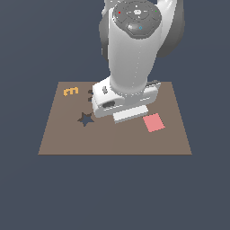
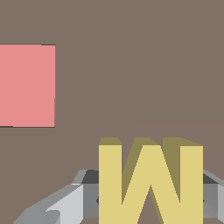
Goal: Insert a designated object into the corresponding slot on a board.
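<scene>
Yellow M block (image 2: 151,183) clamped between the fingers (image 2: 148,203) (closed on it), above brown board (image 2: 131,65)

The board (image 1: 112,139) is showing a flat, matt brown face, smooth and grainless. The yellow M (image 2: 151,183) between the claw's (image 2: 151,201) fingers is looking matt and plastic-like. The arm's shell (image 1: 132,54) is gleaming softly, smooth pale grey.
</scene>
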